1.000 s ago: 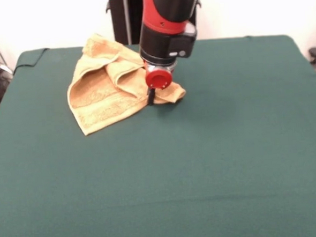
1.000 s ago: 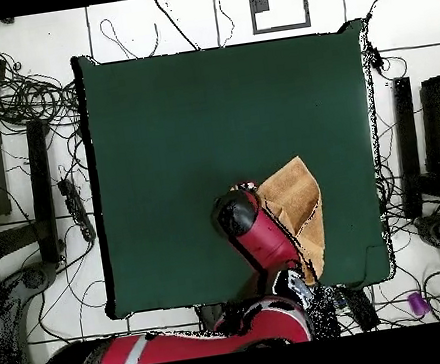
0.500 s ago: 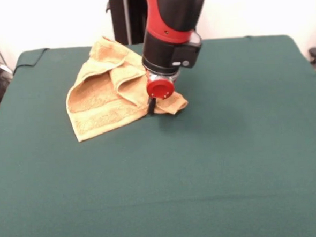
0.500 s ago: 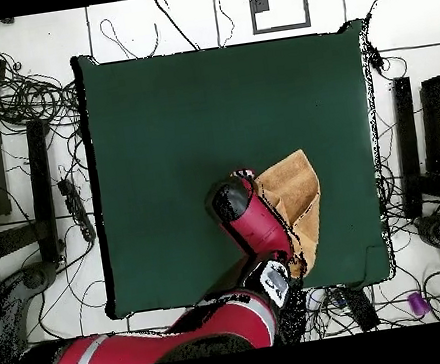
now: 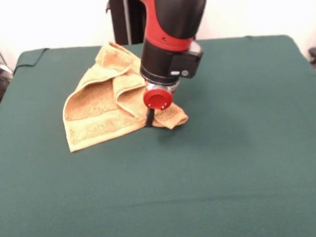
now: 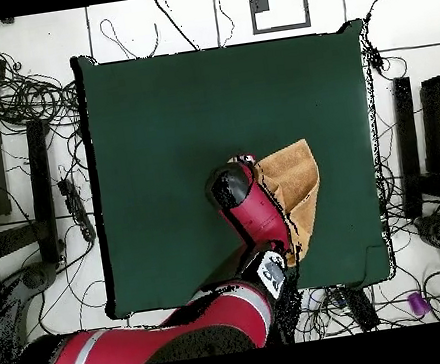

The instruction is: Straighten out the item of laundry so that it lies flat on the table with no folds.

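The item of laundry [image 5: 93,111] is an orange-tan towel lying crumpled on the table [image 5: 215,174], with folds bunched along its middle and one corner pulled out toward the centre. My gripper [image 5: 151,119] is down on that corner and shut on it; one black finger [image 5: 149,118] shows below the red wrist cap. In the overhead view the towel [image 6: 301,184] spreads out to the right of the arm, near the table's [image 6: 176,126] right side. The wrist hides the gripper itself there.
Cables and equipment lie on the floor all around the table [image 6: 12,108]. The arm [image 6: 260,225] reaches in over the table edge beside the towel. A black pedestal post [image 5: 120,16] stands behind the table's far edge.
The gripper has moved toward the near side of the table in the front view, dragging the towel's corner with it. The whole towel has slid the same way.
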{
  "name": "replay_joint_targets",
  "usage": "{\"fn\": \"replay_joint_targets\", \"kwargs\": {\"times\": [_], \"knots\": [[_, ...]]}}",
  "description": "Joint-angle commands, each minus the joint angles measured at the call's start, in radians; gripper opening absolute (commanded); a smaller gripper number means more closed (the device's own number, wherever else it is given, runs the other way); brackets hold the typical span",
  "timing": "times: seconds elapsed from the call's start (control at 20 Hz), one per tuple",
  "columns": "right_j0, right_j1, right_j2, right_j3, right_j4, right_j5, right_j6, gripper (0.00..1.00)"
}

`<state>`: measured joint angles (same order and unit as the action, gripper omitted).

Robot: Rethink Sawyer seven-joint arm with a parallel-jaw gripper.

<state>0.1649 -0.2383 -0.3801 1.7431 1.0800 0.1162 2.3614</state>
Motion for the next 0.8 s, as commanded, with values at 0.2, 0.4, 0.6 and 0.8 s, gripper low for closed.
{"fn": "replay_joint_targets", "kwargs": {"times": [0.2,0.4,0.6,0.8], "knots": [[-0.018,0.052,0.265,-0.172,0.093,-0.065,0.291,0.00],[-0.015,0.058,0.269,-0.179,0.101,-0.073,0.292,0.00],[-0.006,0.072,0.263,-0.194,0.115,-0.069,0.298,0.00],[-0.006,0.072,0.263,-0.195,0.124,-0.070,0.295,0.00]]}}
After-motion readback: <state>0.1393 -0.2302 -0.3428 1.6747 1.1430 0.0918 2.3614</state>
